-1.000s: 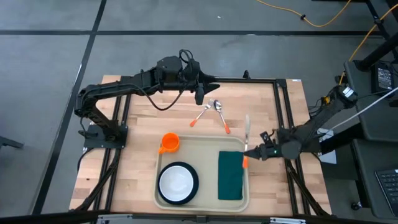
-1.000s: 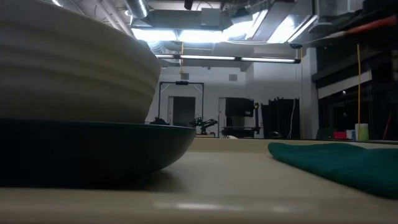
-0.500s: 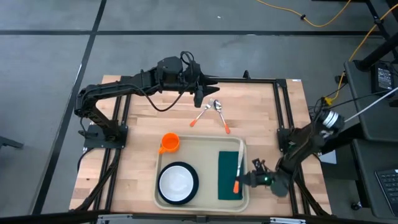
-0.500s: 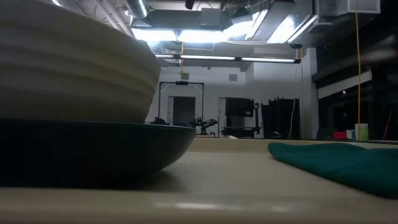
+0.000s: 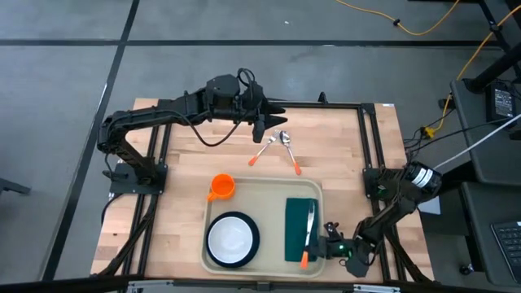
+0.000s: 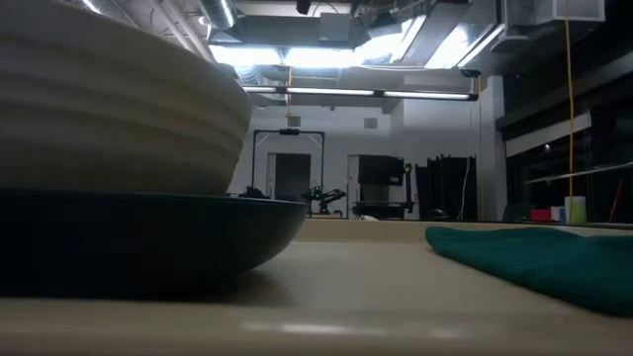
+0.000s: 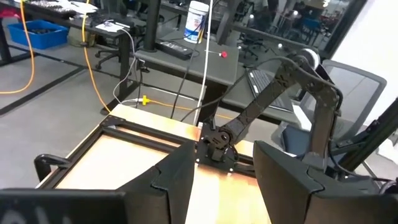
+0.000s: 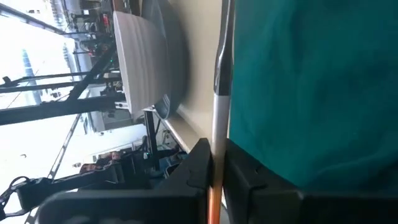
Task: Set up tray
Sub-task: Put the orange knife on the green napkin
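Note:
The beige tray (image 5: pixel 264 194) lies near the table's near edge. On it are a white bowl on a dark plate (image 5: pixel 233 238) (image 6: pixel 119 148) and a dark green napkin (image 5: pixel 299 232) (image 6: pixel 534 259). My right gripper (image 5: pixel 324 248) is at the tray's near right corner, shut on an orange-handled knife (image 5: pixel 308 232) whose blade reaches over the napkin. My left gripper (image 5: pixel 273 114) (image 7: pixel 224 180) hovers open at the far side, just beyond a spoon and a fork (image 5: pixel 277 145) that lie on the wood. An orange cup (image 5: pixel 221 187) stands at the tray's far left corner. My right gripper pinches the knife's orange handle (image 8: pixel 214 200) between its two fingers (image 8: pixel 198 168), coming level from the table's right side, across the handle. The silver blade (image 8: pixel 221 74) points toward the far edge along the napkin; whether it rests on the cloth, I cannot tell.
Dark frame rails (image 5: pixel 368 146) run along the table's left, right and far sides. Bare wood (image 5: pixel 187 155) lies between the tray and the far rail. Yellow cable (image 5: pixel 423 28) lies on the floor beyond.
My right gripper has carried the knife from the tray's far right corner toward the near edge and slightly left, its arm folding in. The knife now lies over the napkin's right part, blade still pointing far.

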